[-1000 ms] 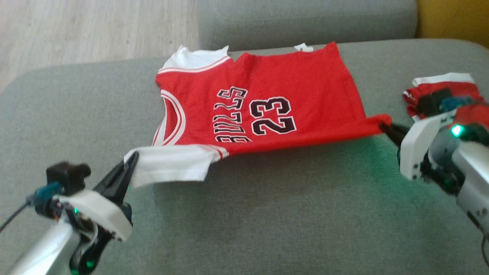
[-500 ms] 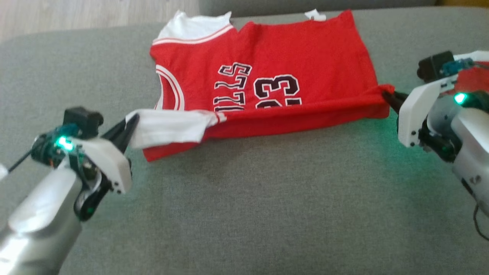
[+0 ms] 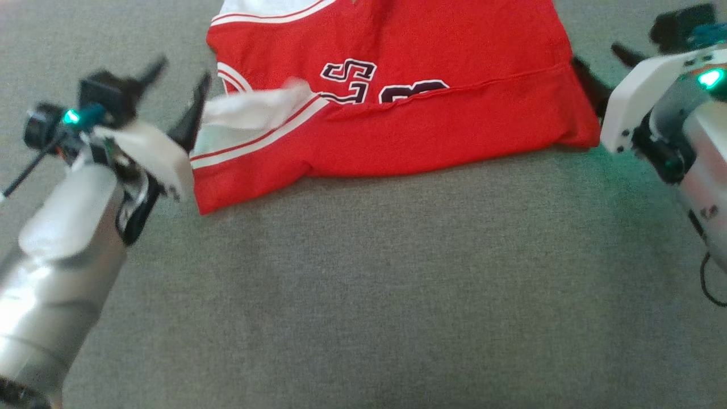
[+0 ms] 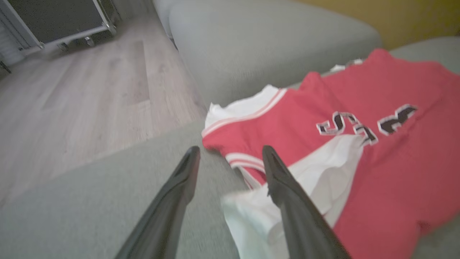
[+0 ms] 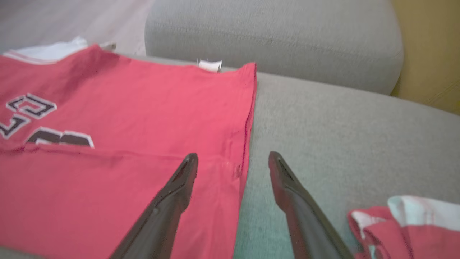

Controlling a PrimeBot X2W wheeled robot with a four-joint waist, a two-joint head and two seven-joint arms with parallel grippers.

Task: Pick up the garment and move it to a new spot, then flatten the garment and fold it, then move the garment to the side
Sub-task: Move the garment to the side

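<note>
Plainly the jersey [image 3: 397,113] is light, limp cloth with no stiffness of its own: it will sag and slide between any two held points, and its layers can slip over each other, so I judge the best holds to be pinches at the corners of the doubled near edge, through both layers. It lies on the sofa [image 3: 397,295] toward the far side of the head view, long axis running left to right, white-trimmed shoulders toward the robot's left and hem toward its right, so the lettering reads sideways. The near long edge is turned over onto the front, covering the lower half of the number. The left gripper [image 3: 183,71] has its fingers spread and grips nothing, one finger against a loose white flap at the shoulder end. The right gripper [image 3: 595,54] is likewise spread and empty, straddling the hem corner. Another folded garment [image 5: 406,223] sits apart, farther right.
</note>
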